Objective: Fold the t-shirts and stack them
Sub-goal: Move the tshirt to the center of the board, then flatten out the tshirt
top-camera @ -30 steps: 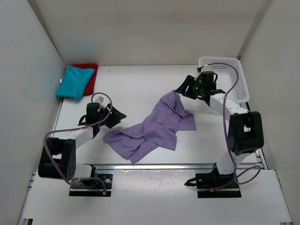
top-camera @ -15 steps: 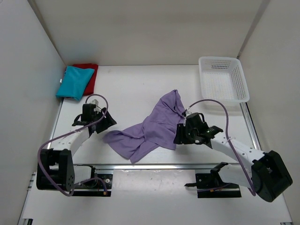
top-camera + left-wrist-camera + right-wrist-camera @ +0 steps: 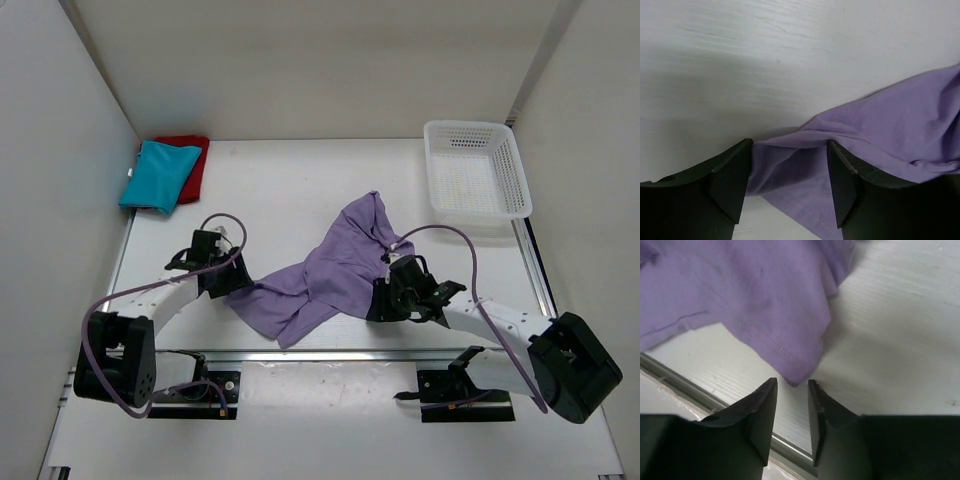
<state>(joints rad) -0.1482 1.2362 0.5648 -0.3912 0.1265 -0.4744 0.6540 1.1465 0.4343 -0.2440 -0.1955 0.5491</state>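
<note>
The lavender shirt point(image 3: 335, 265) is lying crumpled in the middle of the worktop point(image 3: 290, 180), its long axis running from 1 o'clock to 8 o'clock. The left claw point(image 3: 790, 150) is standing open around the 8 o'clock tip, with cloth between its jaws. The right claw point(image 3: 792, 387), narrowly open, is facing the hem corner at 5 o'clock and is not yet pinching it.

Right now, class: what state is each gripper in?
Left gripper: open, jaws astride the purple shirt edge.
Right gripper: open narrowly, shirt corner at its tips.
</note>
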